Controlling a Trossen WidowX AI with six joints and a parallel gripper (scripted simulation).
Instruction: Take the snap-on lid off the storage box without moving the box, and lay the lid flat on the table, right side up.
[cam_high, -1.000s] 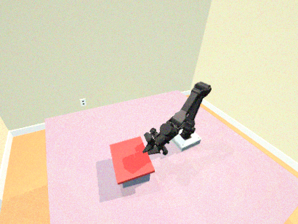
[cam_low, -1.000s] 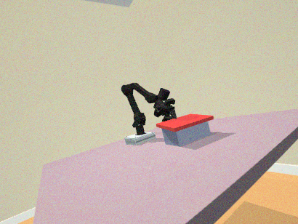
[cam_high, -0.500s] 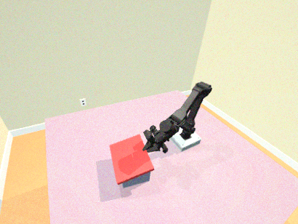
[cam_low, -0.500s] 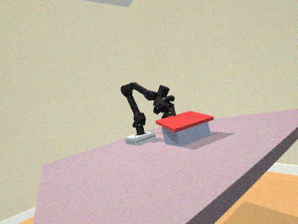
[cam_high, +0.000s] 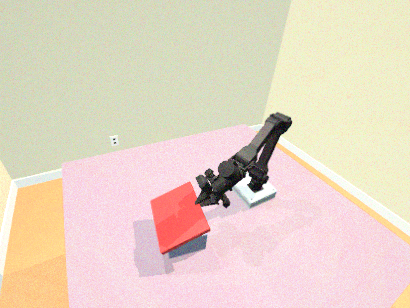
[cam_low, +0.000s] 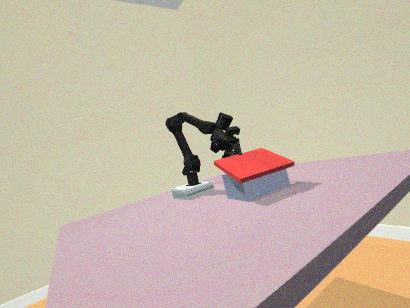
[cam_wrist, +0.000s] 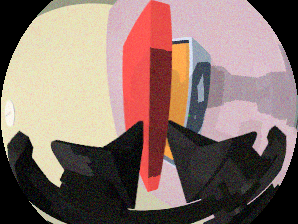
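The red lid (cam_high: 176, 220) (cam_low: 256, 164) (cam_wrist: 135, 85) is tilted above the blue-grey storage box (cam_high: 191, 246) (cam_low: 259, 188) (cam_wrist: 201, 54), with its edge on the arm's side raised. My gripper (cam_high: 198, 202) (cam_low: 239, 153) (cam_wrist: 154, 125) is shut on that edge of the lid, one finger on each side in the wrist view. The wrist view shows a gap between lid and box on this side, with the box's rim and an orange inside surface visible. The box stands on the table. Whether the lid's far side touches the box is hidden.
The pink table (cam_high: 110, 185) (cam_low: 150, 240) carries the box and the arm's pale base (cam_high: 260, 197) (cam_low: 186, 192). The base stands to the right of the box in the top view. A dark table edge (cam_low: 345, 245) runs along the right in the exterior view.
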